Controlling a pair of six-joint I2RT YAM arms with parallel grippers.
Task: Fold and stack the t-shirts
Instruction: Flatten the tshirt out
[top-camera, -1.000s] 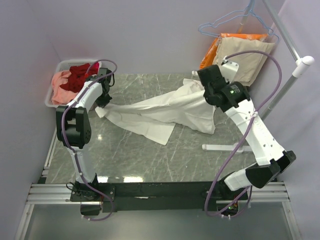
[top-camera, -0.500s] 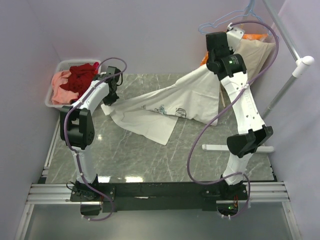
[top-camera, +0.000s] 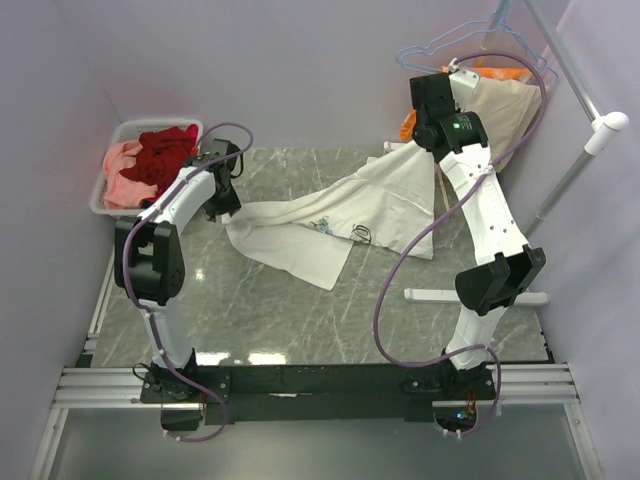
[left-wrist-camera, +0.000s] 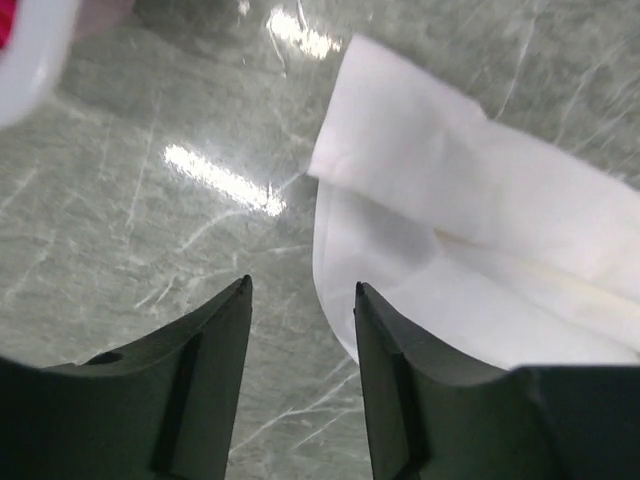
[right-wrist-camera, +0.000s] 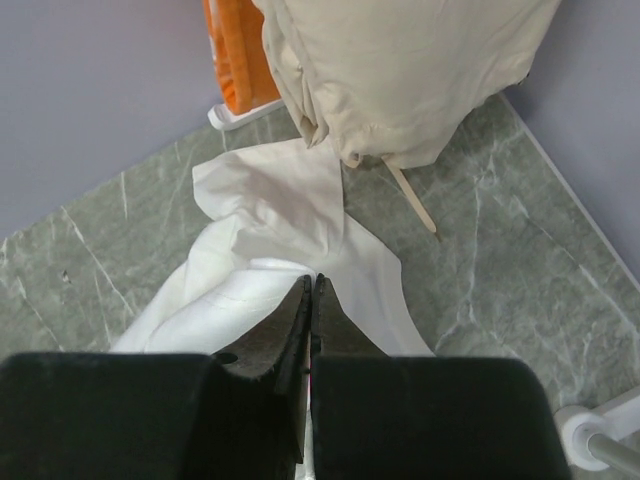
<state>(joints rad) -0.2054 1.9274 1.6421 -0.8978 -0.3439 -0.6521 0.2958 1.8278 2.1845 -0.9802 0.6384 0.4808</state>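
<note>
Nothing is folded yet: the white t-shirt (top-camera: 330, 225) sprawls on the surface (top-camera: 280, 310) right of the basket (top-camera: 98, 200), its far end pinched in the right gripper (right-wrist-camera: 312, 285), while the left gripper (left-wrist-camera: 302, 288) hangs released beside it. A red shirt (top-camera: 165, 148) and a pink shirt (top-camera: 120, 172) wait in the basket.

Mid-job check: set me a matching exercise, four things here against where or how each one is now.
1 white t-shirt
2 dark red t-shirt
3 beige cloth
4 left gripper

A in the white bin, far left
B open, above the marble table
C hanging by the rack, far right
D sprawled on the table, one end pinched by the right gripper

Pairs: 1-D, 2-A, 3-C, 4-B
</note>
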